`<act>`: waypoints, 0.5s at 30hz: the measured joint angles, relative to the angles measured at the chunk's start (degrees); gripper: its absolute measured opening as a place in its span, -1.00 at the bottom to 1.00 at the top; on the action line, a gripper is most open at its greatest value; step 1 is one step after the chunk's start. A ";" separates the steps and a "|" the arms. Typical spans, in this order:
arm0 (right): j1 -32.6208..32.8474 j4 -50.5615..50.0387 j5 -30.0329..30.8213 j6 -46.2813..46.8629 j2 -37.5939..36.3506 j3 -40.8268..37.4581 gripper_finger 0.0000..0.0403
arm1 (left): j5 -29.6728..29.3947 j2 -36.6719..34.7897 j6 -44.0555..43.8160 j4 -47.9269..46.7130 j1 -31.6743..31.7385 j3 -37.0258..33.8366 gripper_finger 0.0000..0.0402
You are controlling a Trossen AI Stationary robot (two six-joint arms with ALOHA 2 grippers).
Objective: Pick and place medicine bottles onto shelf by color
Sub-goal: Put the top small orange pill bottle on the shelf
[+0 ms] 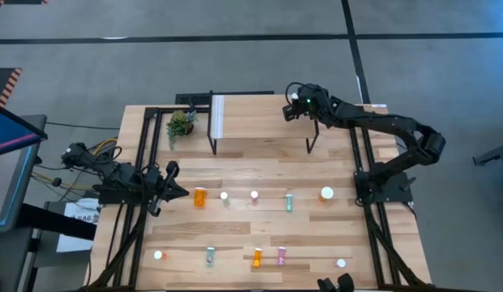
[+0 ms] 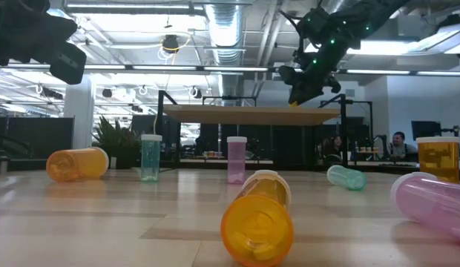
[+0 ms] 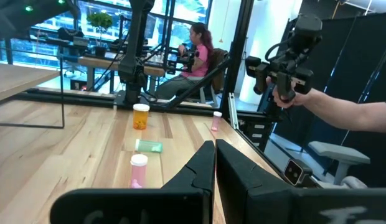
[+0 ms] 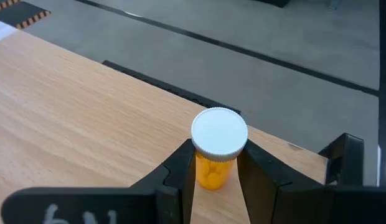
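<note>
Now the right gripper [image 4: 213, 168] holds an orange bottle [image 4: 213, 171] over the shelf [image 1: 260, 122].
Its jaws sit part-open, clamped on the body below the white cap; orange pills show inside, and the base seems just above the wood. The left gripper [image 1: 177, 191] waits pinched shut at the table's left, bottles scattered beyond.

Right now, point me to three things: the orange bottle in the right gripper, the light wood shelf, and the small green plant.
orange bottle with white cap [image 4: 219, 132]: right wrist view, on the cap top.
light wood shelf on black legs [image 1: 260, 118]: high view, bare top surface.
small green plant [image 1: 181, 124]: high view, on the leaves.
</note>
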 joint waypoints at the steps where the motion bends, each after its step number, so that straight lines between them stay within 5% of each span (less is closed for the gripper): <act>1: 0.09 0.02 -0.01 -0.18 -0.01 0.00 -0.39 | 0.00 0.01 -0.01 0.00 0.01 0.00 -1.00; 7: 0.30 -0.22 0.02 -0.33 0.00 0.00 -0.32 | -0.02 0.02 0.00 0.00 0.01 -0.01 -1.00; 15: 0.32 -1.30 -0.17 -0.49 0.15 -0.26 0.02 | 0.00 0.02 0.00 0.00 0.02 -0.02 -1.00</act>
